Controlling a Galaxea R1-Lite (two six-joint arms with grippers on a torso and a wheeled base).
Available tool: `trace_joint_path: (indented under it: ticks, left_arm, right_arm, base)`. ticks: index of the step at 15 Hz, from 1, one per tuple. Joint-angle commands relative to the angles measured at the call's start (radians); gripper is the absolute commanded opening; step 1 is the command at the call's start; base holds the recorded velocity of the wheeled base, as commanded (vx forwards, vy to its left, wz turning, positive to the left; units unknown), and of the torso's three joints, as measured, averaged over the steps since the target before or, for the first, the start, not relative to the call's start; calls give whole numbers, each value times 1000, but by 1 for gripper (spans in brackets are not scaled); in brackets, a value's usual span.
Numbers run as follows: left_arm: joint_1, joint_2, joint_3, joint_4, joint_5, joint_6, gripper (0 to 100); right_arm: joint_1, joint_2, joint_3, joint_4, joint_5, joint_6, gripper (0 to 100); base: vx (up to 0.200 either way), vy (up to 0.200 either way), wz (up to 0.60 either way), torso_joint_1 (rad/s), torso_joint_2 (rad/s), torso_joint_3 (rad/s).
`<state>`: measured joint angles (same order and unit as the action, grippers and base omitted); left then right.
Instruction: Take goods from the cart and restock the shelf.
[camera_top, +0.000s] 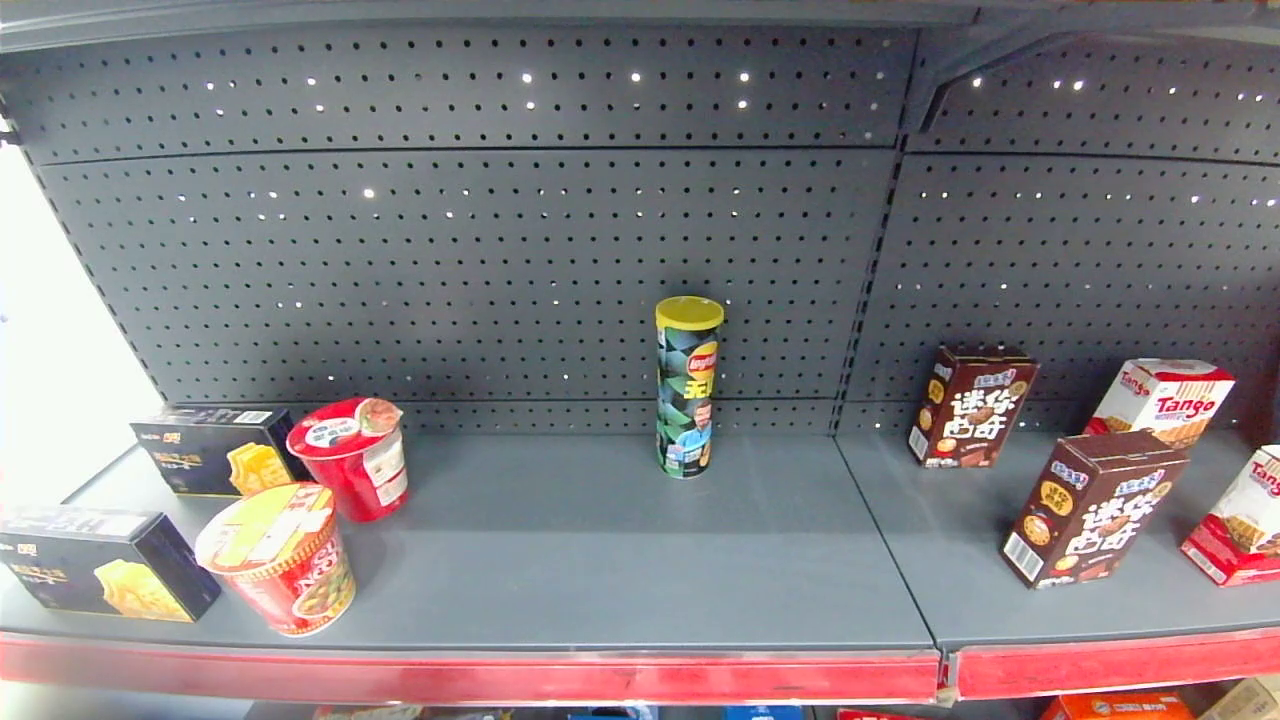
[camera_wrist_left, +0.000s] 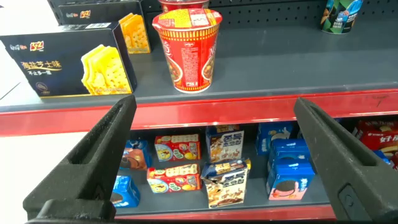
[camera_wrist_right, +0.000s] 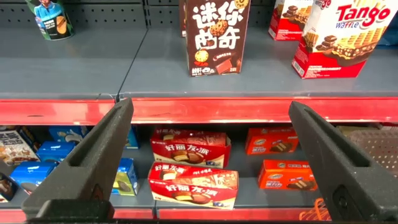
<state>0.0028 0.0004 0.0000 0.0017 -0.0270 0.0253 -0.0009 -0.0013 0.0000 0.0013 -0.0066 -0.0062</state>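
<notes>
A grey shelf (camera_top: 600, 560) with a red front edge holds goods. A chip can (camera_top: 688, 386) with a yellow lid stands upright at the back middle; its base shows in the left wrist view (camera_wrist_left: 341, 15) and the right wrist view (camera_wrist_right: 51, 18). Two cup noodles (camera_top: 280, 556) (camera_top: 352, 456) and two dark cracker boxes (camera_top: 100, 560) (camera_top: 215, 450) sit on the left. Brown cookie boxes (camera_top: 1090, 505) (camera_top: 970, 405) and red-white wafer boxes (camera_top: 1165, 400) stand on the right. My left gripper (camera_wrist_left: 214, 162) is open below the shelf edge, framing the snack boxes on the lower shelf. My right gripper (camera_wrist_right: 208, 162) is open, framing the pie boxes on the lower shelf.
A lower shelf holds blue and red snack boxes (camera_wrist_left: 227, 180) under the left gripper, and red pie boxes (camera_wrist_right: 189, 168) and orange boxes (camera_wrist_right: 283, 174) under the right. Free room lies on the shelf around the chip can. A perforated back panel (camera_top: 480, 260) closes the rear.
</notes>
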Motion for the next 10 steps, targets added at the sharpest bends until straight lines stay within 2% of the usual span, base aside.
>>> trace_joint_path:
  ticks: [1,10]
  left_arm:
    - [0,0,0,0,1,1,100]
    - [0,0,0,0,-1,1,100]
  right_arm:
    - [1,1,0,0,0,0,100]
    - [1,1,0,0,-1,2,100]
  base:
    - [0,0,-600,7,2,-2]
    - [0,0,-600,1,4,4]
